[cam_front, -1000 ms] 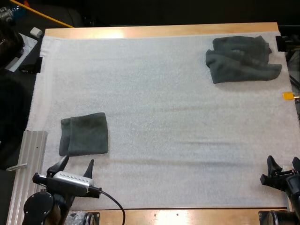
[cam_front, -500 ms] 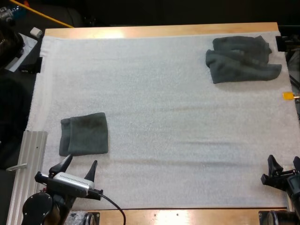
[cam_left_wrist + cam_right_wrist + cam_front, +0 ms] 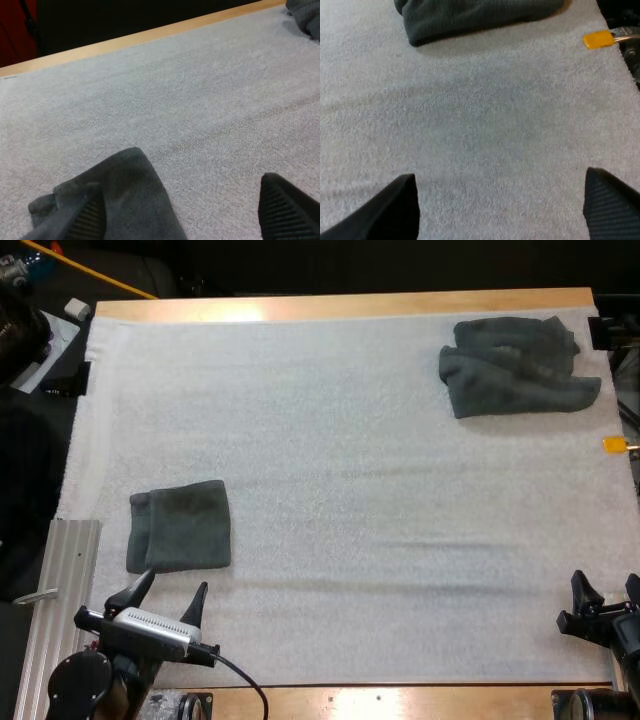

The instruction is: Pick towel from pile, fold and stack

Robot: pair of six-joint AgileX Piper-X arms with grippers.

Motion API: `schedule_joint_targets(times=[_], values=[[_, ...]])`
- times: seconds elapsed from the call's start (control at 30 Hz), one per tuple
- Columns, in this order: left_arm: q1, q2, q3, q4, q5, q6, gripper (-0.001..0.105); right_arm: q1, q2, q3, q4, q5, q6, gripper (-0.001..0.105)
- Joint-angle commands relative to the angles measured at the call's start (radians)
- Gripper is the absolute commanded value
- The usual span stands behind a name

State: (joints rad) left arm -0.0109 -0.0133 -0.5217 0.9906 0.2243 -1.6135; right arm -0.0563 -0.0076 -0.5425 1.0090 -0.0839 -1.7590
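1. In the left wrist view the folded towel (image 3: 130, 200) ran off the picture's edge, part of it behind a finger (image 3: 85, 220) of the left claw (image 3: 180, 200).
2. The right wrist view cut off the crumpled towel (image 3: 470, 15).
3. The high view's edge cropped the right claw (image 3: 605, 582).

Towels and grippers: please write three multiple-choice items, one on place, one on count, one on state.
1. Where is the folded towel? A. just beyond the left gripper B. at the far right corner C. in the middle
2. Towel cloth lies at how many spots on the mat? A. one B. two C. four
3. The left gripper's fingers are: A. shut on a towel B. touching C. open

1 A: it lies just ahead of that gripper.
2 B: the folded towel, and the crumpled towel at the far right.
3 C: they stand apart, gripping nothing.
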Motion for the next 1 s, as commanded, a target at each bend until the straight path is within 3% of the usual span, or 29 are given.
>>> schedule_joint_targets(times=[0.0, 0.97], values=[[-0.004, -0.139, 0.000, 0.004, -0.006, 0.000, 0.062, 0.002, -0.045, -0.001, -0.009, 0.004, -0.003, 0.066], [-0.002, -0.134, -0.004, -0.010, 0.000, -0.005, 0.062, 0.000, -0.037, -0.004, -0.005, -0.001, -0.001, 0.066]])
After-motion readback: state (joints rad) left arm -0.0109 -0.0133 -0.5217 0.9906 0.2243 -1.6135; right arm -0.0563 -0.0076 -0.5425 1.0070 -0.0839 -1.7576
